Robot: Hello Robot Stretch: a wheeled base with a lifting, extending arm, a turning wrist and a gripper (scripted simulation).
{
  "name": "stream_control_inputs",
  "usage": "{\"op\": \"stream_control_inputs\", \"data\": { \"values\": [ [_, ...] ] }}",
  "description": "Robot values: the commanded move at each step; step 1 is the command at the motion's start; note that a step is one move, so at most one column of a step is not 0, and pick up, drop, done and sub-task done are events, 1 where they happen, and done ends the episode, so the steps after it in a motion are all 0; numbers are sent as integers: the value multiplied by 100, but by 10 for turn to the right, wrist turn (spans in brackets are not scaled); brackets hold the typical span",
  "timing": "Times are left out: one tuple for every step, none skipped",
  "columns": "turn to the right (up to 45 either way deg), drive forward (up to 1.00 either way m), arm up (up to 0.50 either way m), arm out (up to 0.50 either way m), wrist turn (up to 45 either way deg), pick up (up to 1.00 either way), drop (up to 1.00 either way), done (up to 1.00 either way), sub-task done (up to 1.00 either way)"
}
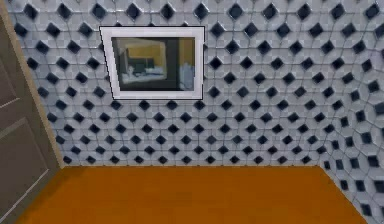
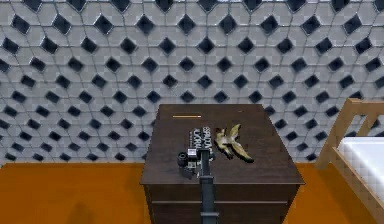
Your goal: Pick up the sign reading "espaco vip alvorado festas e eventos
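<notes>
One thin orange strip (image 2: 187, 117), not the sign, lies beyond the claw (image 2: 192, 153), long axis crosswise | claw's hold: cannot tell

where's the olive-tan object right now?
Arm side view, just right of middle: the olive-tan object lies on the dark cabinet top, right of the gripper, with a thin orange stick farther back to its left.

A dark wooden cabinet (image 2: 270, 172) spreads behind the gripper (image 2: 187, 157). On its top a thin orange stick (image 2: 187, 117) lies beyond the gripper. An olive-tan branching object (image 2: 233, 141) lies near it, toward the arm side view's right. Farther that way stands a pale bed frame (image 2: 352, 125). In the forward view, a white-framed picture (image 1: 152, 62) hangs on the tiled wall (image 1: 270, 100).
</notes>
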Motion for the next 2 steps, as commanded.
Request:
{"op": "stream_control_inputs", "data": {
  "values": [
    [0, 0, 10, 0, 0, 0, 0, 0, 0],
    [0, 0, 0, 0, 0, 0, 0, 100, 0]
  ]
}}
